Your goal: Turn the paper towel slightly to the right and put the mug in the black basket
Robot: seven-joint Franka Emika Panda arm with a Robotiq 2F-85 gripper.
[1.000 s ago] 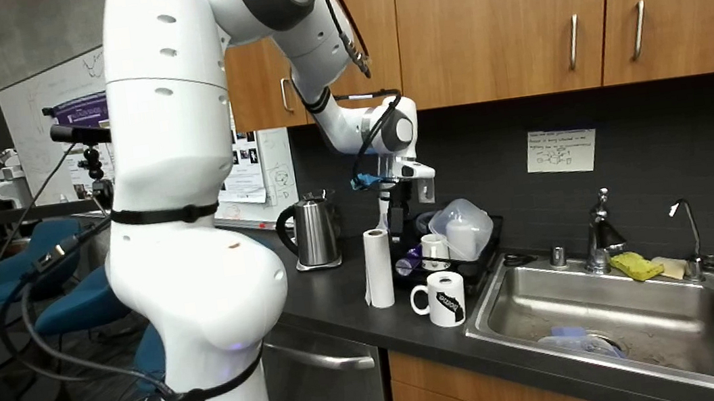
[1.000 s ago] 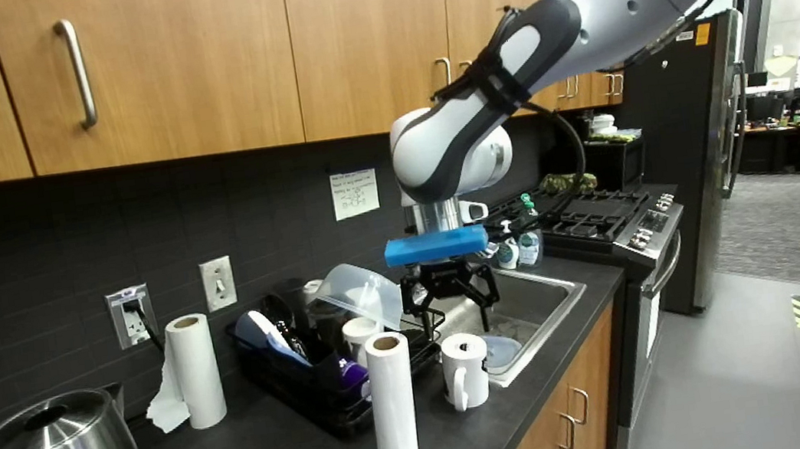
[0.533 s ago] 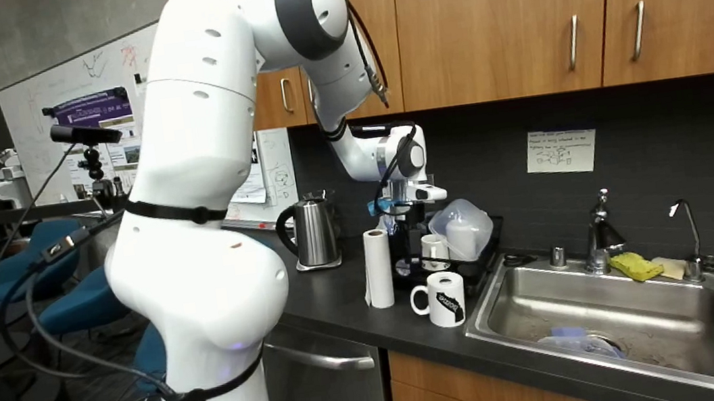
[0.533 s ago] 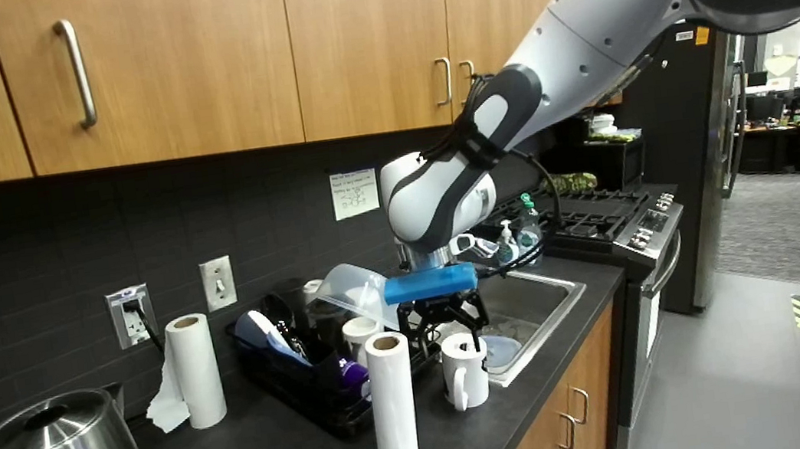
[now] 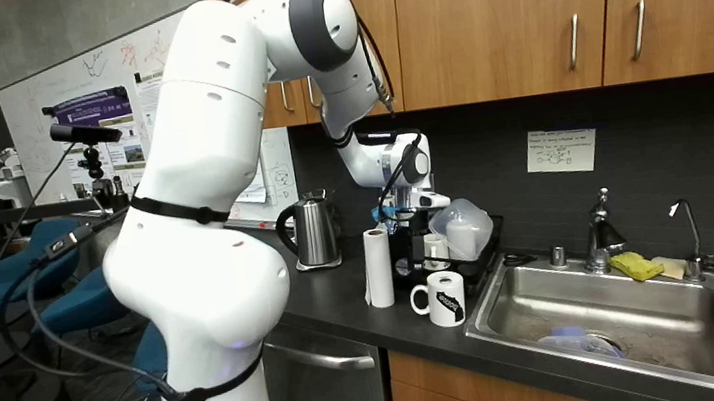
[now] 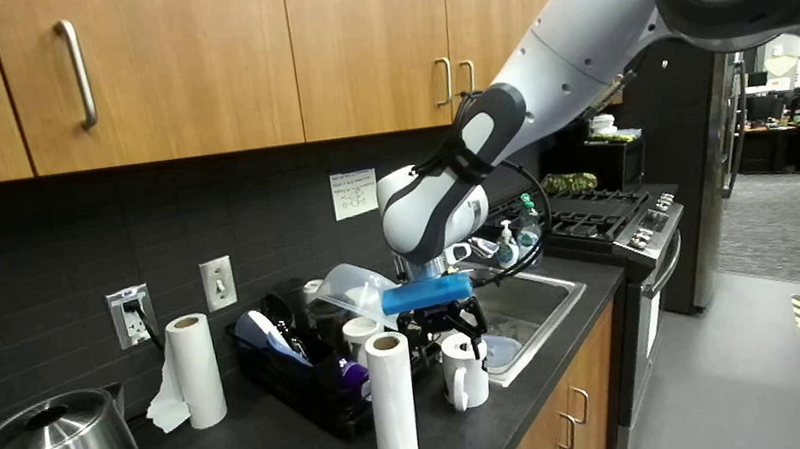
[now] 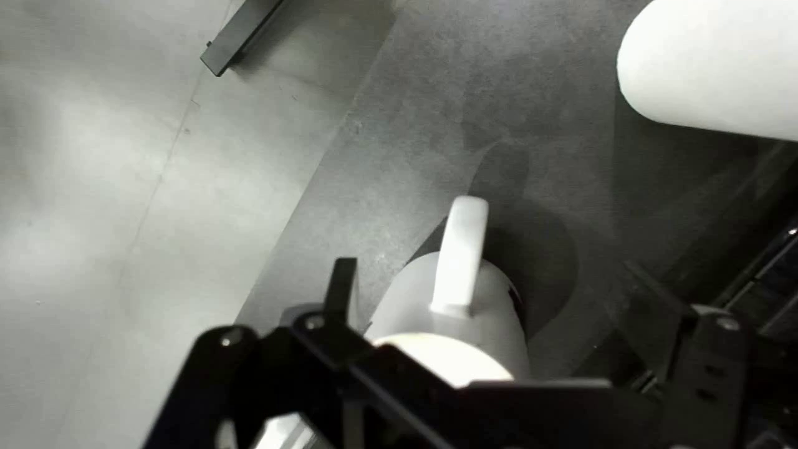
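Note:
The white mug with black markings stands upright on the counter beside the black basket, its handle visible in the wrist view. My gripper is low over the mug with its jaws apart. In the wrist view the mug lies between the spread fingers of the gripper; whether either finger touches it I cannot tell. A paper towel roll is upright close to the mug and basket, and part of this roll shows in the wrist view.
Another paper towel roll is by the wall. The basket holds a second white mug, a clear tub and dishes. A steel sink adjoins the mug's side, and a steel kettle is on the counter.
The arm has come down, bringing my gripper from above to just over the mug, with the last half second slower. The jaws stay apart. Mug and paper towel have not moved.

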